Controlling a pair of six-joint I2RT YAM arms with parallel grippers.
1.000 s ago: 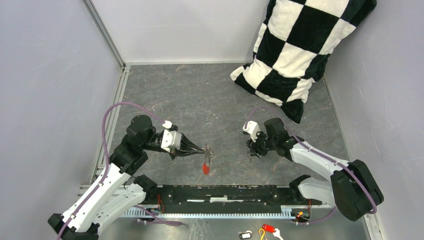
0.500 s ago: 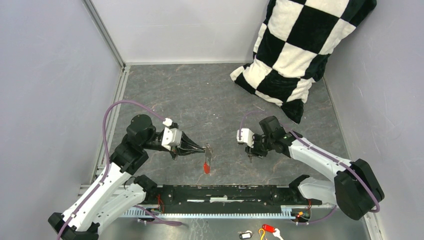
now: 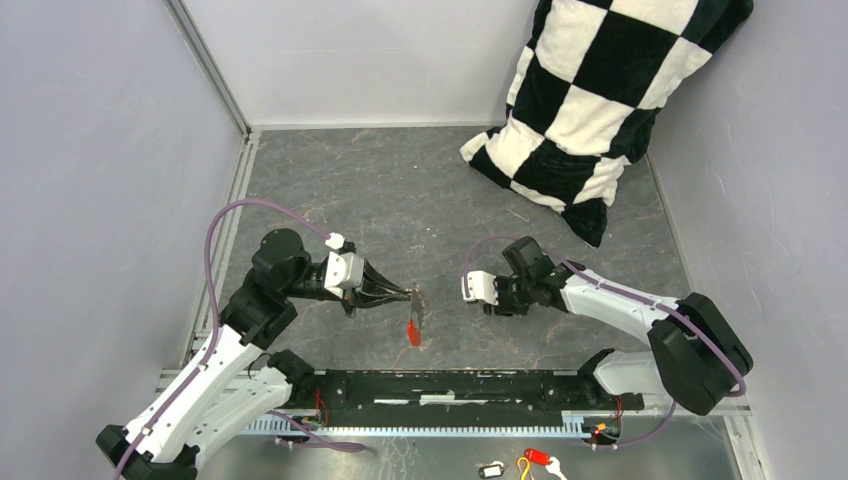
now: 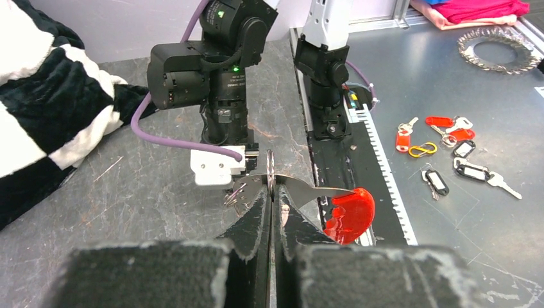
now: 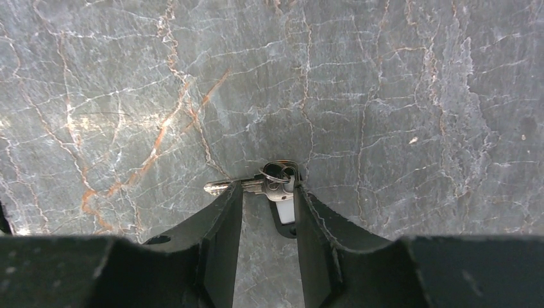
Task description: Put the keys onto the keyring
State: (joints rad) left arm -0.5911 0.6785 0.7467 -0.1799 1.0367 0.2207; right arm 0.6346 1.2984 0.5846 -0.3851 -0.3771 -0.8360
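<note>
Left wrist view puts the left claw (image 4: 272, 197) in the foreground, its jaws pressed together on the keyring (image 4: 270, 168), a thin silvery loop seen edge-on and standing upright above the tips. Held this way, off the surface (image 3: 400, 190) and facing the other arm, the ring seems to be offered as a steady target. The red key (image 4: 349, 215) already hangs from it, blade up at the ring and plastic head drooping toward the near edge, so one key looks done.

Further right, the right claw (image 5: 268, 192) points down at the surface, near the ring but apart from it. Its jaws stand partly spread, with a small metal key (image 5: 221, 187), a wire loop (image 5: 280, 173) and a pale dark-framed tag (image 5: 286, 213) between the tips. They do not pinch this bunch yet. The bunch is probably meant to be threaded onto the ring next, which will call for fine alignment, since both are tiny against the fingers.

The surface is a grey marbled sheet, scuffed in places and enclosed by plain pale walls (image 3: 100, 200). A black-and-white checked pillow (image 3: 600, 90) leans in the far right corner. A black rail (image 3: 460, 385) runs along the near edge, and past it, lower down, spare tags (image 3: 537, 459) lie on a metal shelf
</note>
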